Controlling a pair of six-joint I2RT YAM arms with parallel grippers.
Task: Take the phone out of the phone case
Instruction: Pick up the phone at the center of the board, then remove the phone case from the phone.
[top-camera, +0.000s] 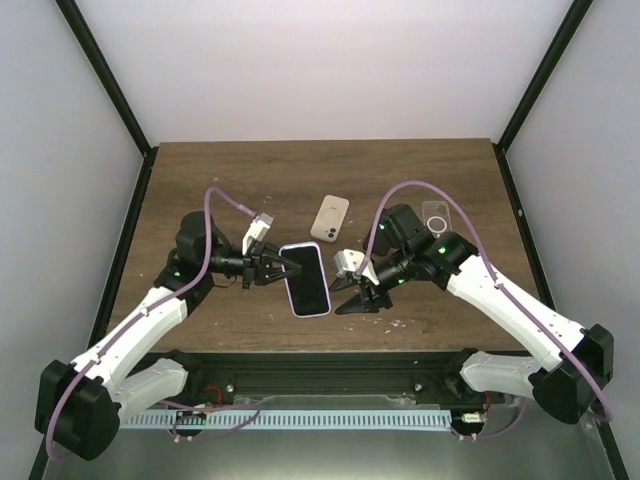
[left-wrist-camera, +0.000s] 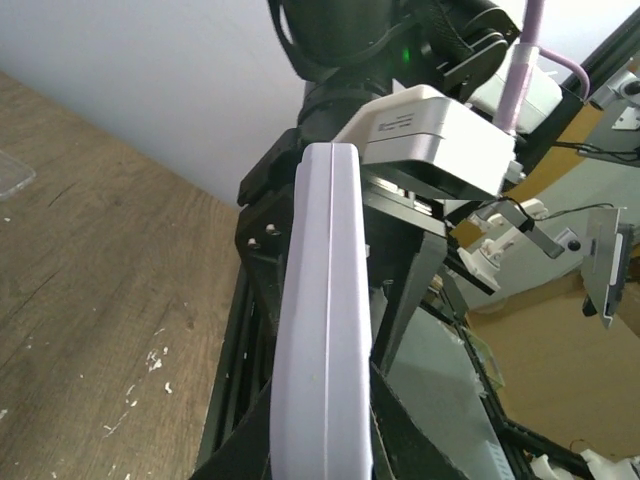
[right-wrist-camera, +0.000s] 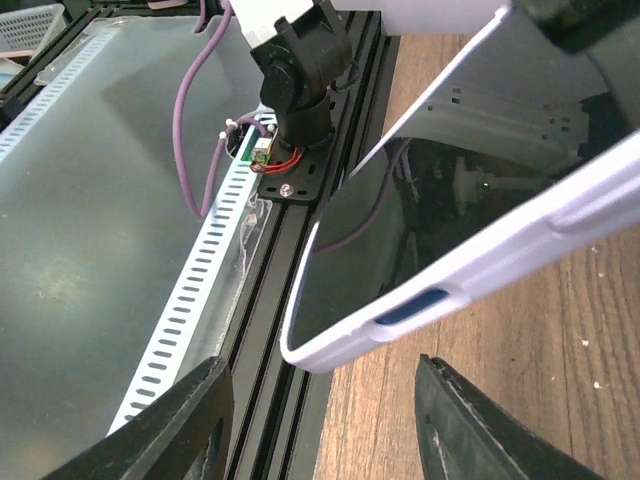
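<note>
The phone in its lavender case (top-camera: 305, 278) is held off the table between the two arms, dark screen up. My left gripper (top-camera: 275, 268) is shut on its left long edge; in the left wrist view the case edge (left-wrist-camera: 325, 330) runs up between my fingers (left-wrist-camera: 410, 440). My right gripper (top-camera: 352, 293) is open just right of the phone, not touching it. In the right wrist view the phone (right-wrist-camera: 420, 230) hangs above and beyond my open gripper (right-wrist-camera: 325, 420), with a blue side button (right-wrist-camera: 410, 308) showing.
A beige phone (top-camera: 330, 218) lies face down on the wooden table (top-camera: 220, 180) behind the held phone. A clear empty case (top-camera: 437, 215) lies at the back right, also in the left wrist view (left-wrist-camera: 12, 175). The table's near edge and black rail (right-wrist-camera: 290, 290) are below the phone.
</note>
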